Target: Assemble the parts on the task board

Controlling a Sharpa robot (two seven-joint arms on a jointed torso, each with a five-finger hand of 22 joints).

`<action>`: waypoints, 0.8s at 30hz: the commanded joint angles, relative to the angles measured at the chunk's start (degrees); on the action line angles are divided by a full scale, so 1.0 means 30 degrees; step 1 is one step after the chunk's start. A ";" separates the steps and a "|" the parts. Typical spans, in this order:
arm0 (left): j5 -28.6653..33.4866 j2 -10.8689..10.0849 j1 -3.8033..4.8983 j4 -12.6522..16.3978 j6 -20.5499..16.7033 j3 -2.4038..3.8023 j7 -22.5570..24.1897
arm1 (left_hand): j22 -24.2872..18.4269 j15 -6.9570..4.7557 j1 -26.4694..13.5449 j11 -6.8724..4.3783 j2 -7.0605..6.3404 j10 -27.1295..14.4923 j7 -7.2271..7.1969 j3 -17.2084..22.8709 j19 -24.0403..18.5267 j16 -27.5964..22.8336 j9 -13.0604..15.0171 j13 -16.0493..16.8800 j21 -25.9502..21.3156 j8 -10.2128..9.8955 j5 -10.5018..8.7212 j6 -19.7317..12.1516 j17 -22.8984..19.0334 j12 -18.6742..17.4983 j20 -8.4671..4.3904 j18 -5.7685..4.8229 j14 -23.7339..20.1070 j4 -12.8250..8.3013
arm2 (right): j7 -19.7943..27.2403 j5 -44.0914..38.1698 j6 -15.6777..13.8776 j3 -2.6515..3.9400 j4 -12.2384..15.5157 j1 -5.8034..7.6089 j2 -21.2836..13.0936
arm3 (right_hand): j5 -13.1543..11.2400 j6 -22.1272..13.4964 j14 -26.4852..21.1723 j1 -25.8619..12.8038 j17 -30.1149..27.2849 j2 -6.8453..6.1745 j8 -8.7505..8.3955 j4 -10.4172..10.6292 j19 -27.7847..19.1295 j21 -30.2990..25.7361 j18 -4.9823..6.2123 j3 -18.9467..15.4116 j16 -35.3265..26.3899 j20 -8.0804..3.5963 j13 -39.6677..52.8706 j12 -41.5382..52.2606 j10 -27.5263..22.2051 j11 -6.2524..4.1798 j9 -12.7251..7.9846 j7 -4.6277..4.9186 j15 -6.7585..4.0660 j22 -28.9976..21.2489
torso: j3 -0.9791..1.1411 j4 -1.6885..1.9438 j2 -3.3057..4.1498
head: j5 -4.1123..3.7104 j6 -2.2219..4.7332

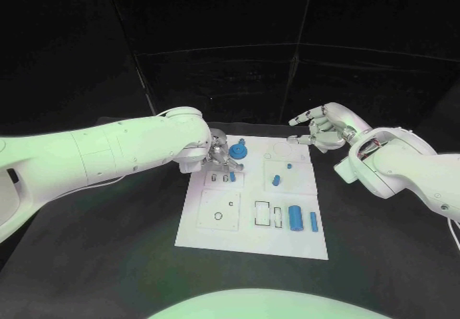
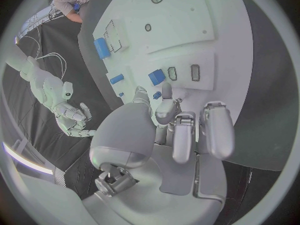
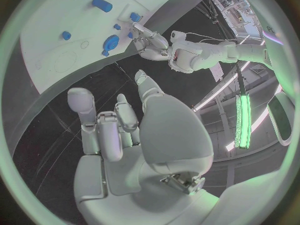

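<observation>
The table is black, and the white board lies on its middle.

The left hand is over the board's far left part, fingers pointing down at it. Its thumb and one finger come close together near a small blue part; whether they pinch it or only touch it I cannot tell. The other fingers are curled loosely, apart from each other.

The right hand hangs above the table just past the board's far right corner, well apart from every part. Its fingers are partly curled and hold nothing.

A round blue part stands just beside the left fingers, on the far side. A small blue peg lies toward the board's middle, between the two hands. Two long blue parts lie side by side near the board's near right edge, well apart from both hands.
</observation>
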 commanded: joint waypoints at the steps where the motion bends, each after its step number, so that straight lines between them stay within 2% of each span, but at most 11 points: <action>1: -0.0262 0.0128 0.0034 -0.0088 0.0900 0.0000 -0.0325 | 0.0012 -0.0095 -0.0046 -0.0115 0.0084 0.0023 -0.0012 -0.0121 0.0284 0.0058 0.0076 -0.0027 0.0123 0.0151 -0.0032 -0.0154 0.5025 0.0066 -0.0080 -0.0242 0.1983 -0.0039 | -0.0013 0.0043 0.0114 0.0019 -0.0032 0.0041 0.0035 | 0.0116 0.0130 0.1206 0.0006 0.1786 0.0035 0.0140 0.0025 -0.0155 -0.0118 0.0370 -0.0116 -0.0104 0.0002 -0.0034 0.0119 0.0166 -0.0014 0.0018 -0.0030 0.0020 -0.0037 | -0.0009 0.0006 0.0011 | -0.0006 -0.0016; 24: -0.0264 0.0415 0.0033 -0.0331 0.1987 -0.0010 -0.0493 | 0.0079 -0.0104 0.0793 -0.0128 0.0518 -0.0026 -0.0026 0.0006 0.0223 0.0058 0.0877 -0.0041 0.0164 0.0741 -0.0025 -0.0610 0.5025 0.0051 -0.0088 -0.0239 0.1983 -0.0642 | -0.0163 0.0043 0.0241 0.0018 -0.0214 0.0041 0.0095 | 0.0697 0.0077 0.1211 0.0119 0.1769 0.0134 0.0356 0.0137 -0.0125 -0.0143 0.0367 -0.0226 -0.0128 -0.0035 -0.0052 0.0148 0.0204 -0.0051 -0.0004 -0.0062 -0.0016 -0.0062 | -0.0012 0.0009 0.0005 | -0.0002 -0.0163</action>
